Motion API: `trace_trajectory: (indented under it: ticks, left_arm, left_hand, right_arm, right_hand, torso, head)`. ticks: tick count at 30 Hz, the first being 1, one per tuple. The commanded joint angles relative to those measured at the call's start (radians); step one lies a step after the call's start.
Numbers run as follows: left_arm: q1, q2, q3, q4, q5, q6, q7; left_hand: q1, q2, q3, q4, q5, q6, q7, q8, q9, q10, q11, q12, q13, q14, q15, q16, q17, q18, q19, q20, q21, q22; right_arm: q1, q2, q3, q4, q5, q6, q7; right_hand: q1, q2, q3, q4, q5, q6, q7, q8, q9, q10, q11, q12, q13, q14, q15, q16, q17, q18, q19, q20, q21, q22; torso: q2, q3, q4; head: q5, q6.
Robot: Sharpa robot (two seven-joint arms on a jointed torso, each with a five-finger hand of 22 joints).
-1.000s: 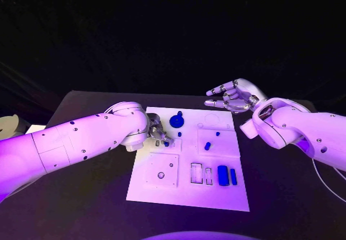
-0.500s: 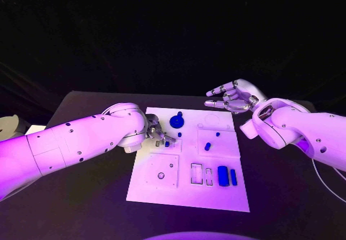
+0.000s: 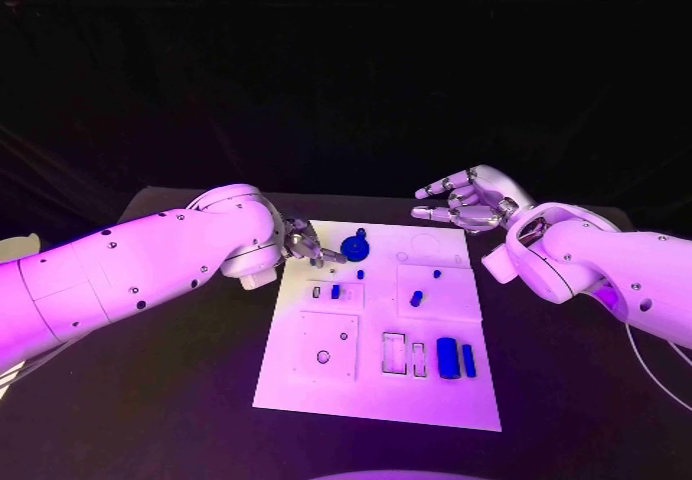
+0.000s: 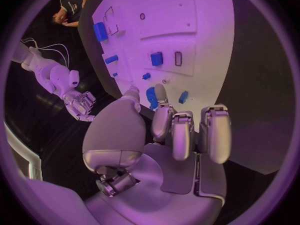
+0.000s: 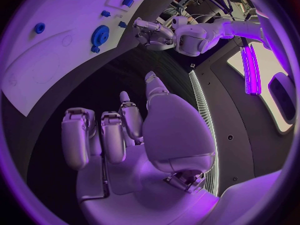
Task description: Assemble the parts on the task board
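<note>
The white task board (image 3: 382,400) lies mid-table. My left hand (image 3: 307,245) hovers over the board's far left corner, fingers loosely bent and holding nothing. A short blue part (image 3: 335,291) stands in a slot just nearer than that hand, free of the fingers (image 4: 156,59). The blue gear (image 3: 356,243) sits beside the left fingertips (image 4: 152,97). My right hand (image 3: 469,200) floats beyond the board's far right corner, fingers loosely bent. Small blue pegs (image 3: 415,297) stand mid-board. Two long blue pieces (image 3: 447,355) lie at the near right.
An empty narrow slot (image 3: 316,292) is left of the seated part, and two rectangular recesses (image 3: 392,352) lie left of the long pieces. A square plate with a small hole (image 3: 323,356) is on the near left. Black table (image 3: 159,400) surrounds the board.
My left hand has lifted away from the slot toward the board's far left, leaving the short blue part standing there. The right hand has stayed in place; the camera shifted slightly.
</note>
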Motion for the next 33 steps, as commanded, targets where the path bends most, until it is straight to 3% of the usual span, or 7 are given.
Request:
trace_trajectory:
  ticks: [1,3,7,14,17,25,33]
  left_arm:
    - [0.027,0.0,0.004,-0.025,0.062,0.065,-0.023]
    - [0.043,0.009,0.005,-0.059,0.071,0.096,-0.016]
    - [0.061,0.039,0.0,-0.136,0.055,0.134,-0.002]
    - [0.07,0.11,-0.024,-0.28,-0.007,0.18,0.029]
    - [0.069,0.135,-0.035,-0.327,-0.021,0.196,0.039]
    - [0.062,0.175,-0.048,-0.391,-0.031,0.212,0.061]
    - [0.059,0.189,-0.05,-0.404,-0.025,0.202,0.075]
  left_hand:
    - [0.057,-0.002,0.026,0.0,0.006,-0.042,0.022,-0.042,-0.029,-0.035,0.017,-0.048,-0.047,0.107,0.017,0.003,0.263,-0.001,0.053,0.011,-0.021,0.154]
    - [0.075,0.001,0.041,0.0,0.005,-0.059,0.036,-0.07,-0.055,-0.05,0.03,-0.069,-0.068,0.107,0.027,0.003,0.263,0.0,0.049,0.021,-0.026,0.148]
    - [0.081,-0.004,0.045,0.001,0.004,-0.075,0.051,-0.103,-0.09,-0.072,0.044,-0.095,-0.096,0.107,0.04,0.003,0.263,0.002,0.047,0.034,-0.031,0.144]
    - [0.074,0.001,0.041,0.002,0.002,-0.064,0.053,-0.11,-0.107,-0.069,0.046,-0.089,-0.092,0.107,0.044,0.003,0.263,0.0,0.052,0.039,-0.024,0.153]
    - [0.074,0.008,0.041,0.002,0.001,-0.055,0.052,-0.11,-0.113,-0.066,0.045,-0.083,-0.087,0.107,0.044,0.003,0.263,-0.002,0.054,0.04,-0.02,0.158]
    - [0.071,0.023,0.042,0.002,0.0,-0.033,0.047,-0.108,-0.126,-0.055,0.042,-0.068,-0.075,0.107,0.042,0.003,0.263,-0.005,0.061,0.04,-0.011,0.17]
    - [0.056,0.032,0.036,0.002,-0.001,-0.021,0.044,-0.107,-0.134,-0.047,0.039,-0.056,-0.066,0.107,0.04,0.003,0.263,-0.008,0.067,0.039,-0.002,0.182]
  right_arm:
    - [-0.001,0.001,0.0,-0.003,-0.007,0.014,0.001]
    - [-0.001,0.001,-0.001,-0.005,-0.007,0.012,0.001]
    - [-0.001,0.002,-0.001,-0.008,-0.007,0.011,0.001]
    - [-0.002,0.007,-0.001,-0.011,-0.007,0.01,0.003]
    - [-0.002,0.008,-0.001,-0.011,-0.007,0.01,0.003]
    - [-0.002,0.012,-0.001,-0.012,-0.008,0.011,0.004]
    - [-0.003,0.016,-0.001,-0.014,-0.009,0.012,0.004]
  right_hand:
    - [-0.006,-0.002,-0.003,0.0,-0.003,0.007,0.002,-0.003,0.0,-0.004,-0.005,-0.003,0.066,0.093,-0.001,-0.003,0.221,0.008,-0.002,-0.002,-0.005,0.019]
    - [-0.006,-0.002,-0.003,0.0,-0.003,0.007,0.002,-0.003,0.0,-0.004,-0.005,-0.003,0.066,0.093,-0.001,-0.003,0.221,0.008,-0.002,-0.002,-0.005,0.019]
    - [-0.007,-0.002,-0.004,0.0,-0.002,0.007,0.002,-0.003,0.0,-0.004,-0.005,-0.003,0.066,0.093,-0.001,-0.004,0.22,0.008,-0.003,-0.002,-0.005,0.018]
    - [-0.007,-0.001,-0.004,0.0,-0.001,0.007,0.002,-0.003,0.0,-0.004,-0.005,-0.003,0.066,0.093,-0.001,-0.003,0.22,0.008,-0.003,-0.002,-0.005,0.018]
    - [-0.007,0.001,-0.005,0.0,0.002,0.007,0.002,-0.003,0.0,-0.003,-0.005,-0.002,0.066,0.093,-0.001,-0.003,0.22,0.008,-0.002,-0.002,-0.005,0.019]
    - [-0.007,0.001,-0.005,0.0,0.002,0.007,0.002,-0.003,0.0,-0.003,-0.005,-0.002,0.066,0.093,-0.001,-0.003,0.22,0.008,-0.002,-0.002,-0.005,0.019]
    - [-0.006,0.002,-0.006,0.0,0.004,0.007,0.001,-0.003,0.0,-0.004,-0.005,-0.002,0.066,0.093,-0.001,-0.003,0.22,0.008,-0.002,-0.002,-0.005,0.019]
  torso:
    - [0.0,0.0003,0.0004]
    - [0.0,0.0005,0.0015]
    - [0.001,0.0004,0.002]
    - [0.004,-0.0026,-0.0005]
    - [0.005,-0.0021,-0.0005]
    - [0.004,-0.0024,-0.0001]
    - [0.002,-0.0002,0.0002]
  head:
    - [0.0,0.004]
    - [0.0,0.005]
    - [0.002,0.011]
    - [0.003,0.015]
    - [0.004,0.014]
    - [0.005,0.009]
    - [0.005,0.008]
